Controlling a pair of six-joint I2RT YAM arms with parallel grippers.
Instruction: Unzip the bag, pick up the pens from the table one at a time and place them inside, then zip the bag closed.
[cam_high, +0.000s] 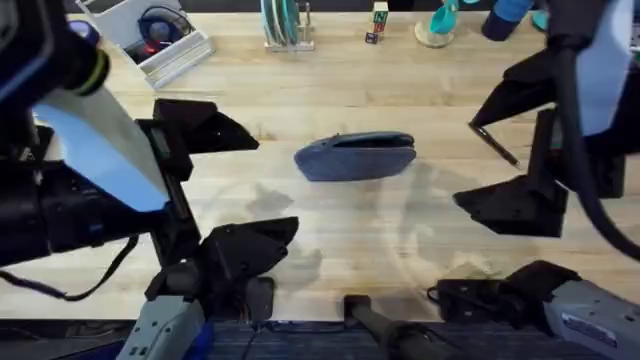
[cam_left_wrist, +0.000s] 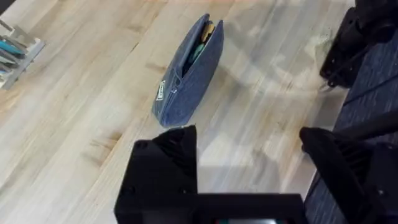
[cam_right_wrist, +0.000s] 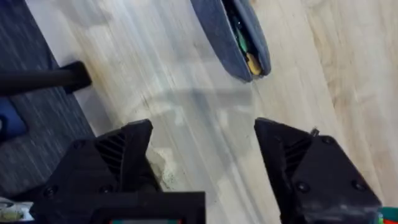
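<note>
Both end effectors spread apart, bag (cam_high: 356, 157) unzipped, pen (cam_high: 495, 143) on table (cam_high: 400, 80)

The overhead camera looked down and forward from above the arm bases, taking in the whole table (cam_high: 400, 90). Each wrist camera sat just behind its own fingers, angled down at the wood from closer in. All three views shared the bag (cam_high: 356, 157): the left wrist saw it (cam_left_wrist: 186, 74) from one end, the right wrist (cam_right_wrist: 230, 37) from the other.
</note>
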